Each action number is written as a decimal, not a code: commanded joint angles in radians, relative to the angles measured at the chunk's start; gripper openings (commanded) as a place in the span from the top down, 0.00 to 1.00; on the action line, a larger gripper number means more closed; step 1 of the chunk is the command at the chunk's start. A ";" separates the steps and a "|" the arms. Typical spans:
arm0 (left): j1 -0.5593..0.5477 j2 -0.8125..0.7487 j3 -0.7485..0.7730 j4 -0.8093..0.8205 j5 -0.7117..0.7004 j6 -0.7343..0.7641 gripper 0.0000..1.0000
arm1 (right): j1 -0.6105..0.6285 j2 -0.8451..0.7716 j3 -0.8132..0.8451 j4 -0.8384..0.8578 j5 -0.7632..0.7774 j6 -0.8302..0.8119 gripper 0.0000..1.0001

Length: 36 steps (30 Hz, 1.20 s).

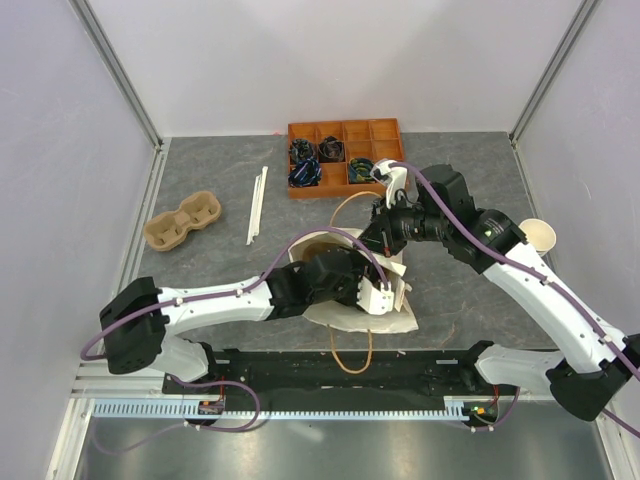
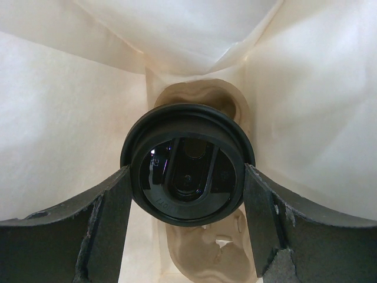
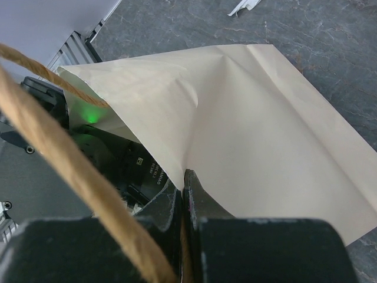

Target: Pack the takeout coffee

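- Takeout coffee (image 2: 187,177): inside the paper bag (image 1: 392,320), seen lid-up from the left wrist. The black lid fills the gap between the left jaws, with both fingers (image 2: 112,212) against its rim.
- Left jaws: spread wide, gripping the cup at the top.
- Below the cup, a pulp carrier (image 2: 203,97) lies on the bag floor. The cup is over one of its wells; cannot tell whether it is seated or hanging just above.
- Right jaws: closed tight on the bag's mouth edge, beside a twine handle (image 3: 65,171), holding the bag open.
- Handling, as judged: light, with a thin paper wall that crushes under a hard squeeze. The lid is the stiffest ring, but it is press-fit and glossy, so it may pop off or slip. Probably liquid inside, so keep it upright.
- Best hold: across the top, just under the lid's rim, with gentle pressure.
- Risk: soft bag walls crowd the arm, and a snag could tip the cup.
- Second carrier (image 1: 182,222) on the surface, well apart, far left.
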 commanded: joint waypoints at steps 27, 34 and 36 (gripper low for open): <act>0.150 0.185 0.263 -0.386 0.219 -0.035 0.85 | -0.153 0.169 0.181 -0.059 -0.131 -0.064 0.57; 0.187 0.232 0.328 -0.456 0.268 -0.026 0.85 | -0.199 0.223 0.258 -0.066 -0.145 -0.094 0.31; 0.196 0.249 0.345 -0.471 0.280 -0.017 0.84 | -0.210 0.229 0.271 -0.063 -0.145 -0.102 0.21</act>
